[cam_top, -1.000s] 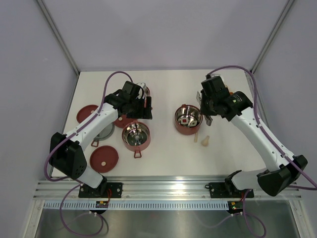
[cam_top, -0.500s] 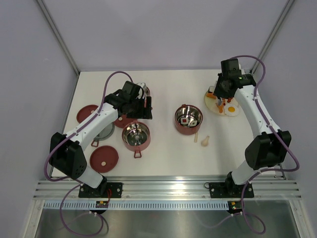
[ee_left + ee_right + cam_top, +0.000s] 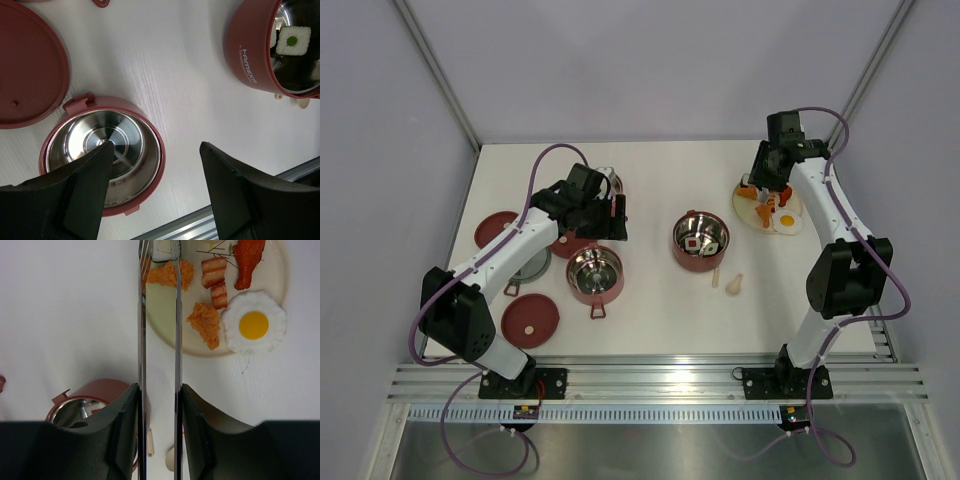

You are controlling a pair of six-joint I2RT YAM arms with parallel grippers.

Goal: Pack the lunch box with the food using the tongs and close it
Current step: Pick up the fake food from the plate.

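My right gripper (image 3: pixel 158 390) (image 3: pixel 772 178) is shut on the silver tongs (image 3: pixel 142 315) and holds them over the cream plate (image 3: pixel 165 315) (image 3: pixel 760 203). The tong tips stand slightly apart around a white piece (image 3: pixel 162 247) at the plate's far side. Orange food (image 3: pixel 205 322), bacon strips (image 3: pixel 216 279), a drumstick (image 3: pixel 247 260) and a fried egg (image 3: pixel 254 324) also lie there. One lunch box bowl (image 3: pixel 700 258) (image 3: pixel 245 55) holds a white-and-green piece (image 3: pixel 292 41). My left gripper (image 3: pixel 155 146) (image 3: pixel 608 222) hangs open above an empty bowl (image 3: pixel 150 180) (image 3: pixel 595 290).
A third bowl (image 3: pixel 610 183) sits behind the left gripper. Three dark-red lids (image 3: pixel 493 228) (image 3: pixel 530 320) and a grey lid (image 3: pixel 532 265) lie at the left. A beige piece (image 3: pixel 733 285) and a small stick (image 3: pixel 717 277) rest on the table near the food bowl.
The right arm has swung from beside the food bowl out to the plate at the back right, and the tong arms have drawn closer together. The left arm has not moved.
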